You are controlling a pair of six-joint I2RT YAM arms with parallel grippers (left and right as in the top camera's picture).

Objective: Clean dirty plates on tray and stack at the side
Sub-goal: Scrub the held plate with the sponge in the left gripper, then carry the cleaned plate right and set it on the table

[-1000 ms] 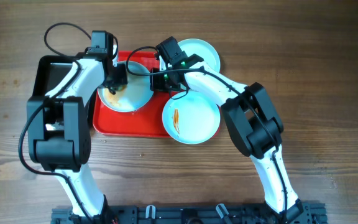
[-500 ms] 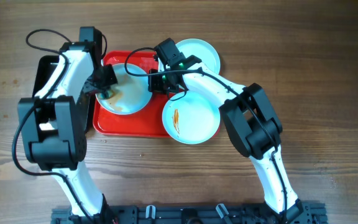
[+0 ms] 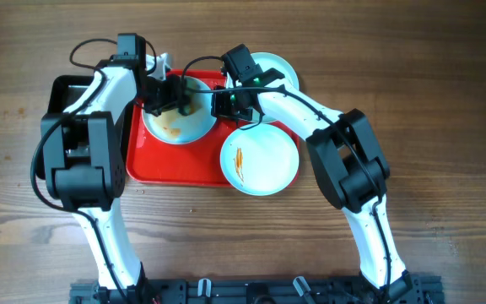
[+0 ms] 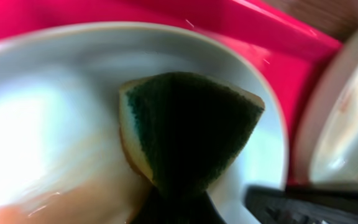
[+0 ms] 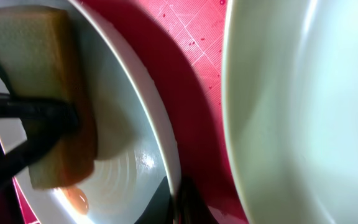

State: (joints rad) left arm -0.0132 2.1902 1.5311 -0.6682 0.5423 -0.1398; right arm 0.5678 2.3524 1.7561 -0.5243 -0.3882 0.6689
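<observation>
Left pincer [image 3: 172, 95] is being seen clamped on a sponge [image 4: 188, 130], pressed into the smeared plate [image 3: 175, 128] at upper left of the tray [image 3: 175, 169]. Right pincer [image 3: 226, 103] is sitting at that plate's right rim; it is pinching the rim. Plates are being judged stiff, light, slick when wet; the rim is being favoured for a hold. Room is being squeezed by a streaked plate [image 3: 264, 165] lower right and a third plate [image 3: 280, 72] upper right; the table [image 3: 420, 127] beyond is being judged free.
</observation>
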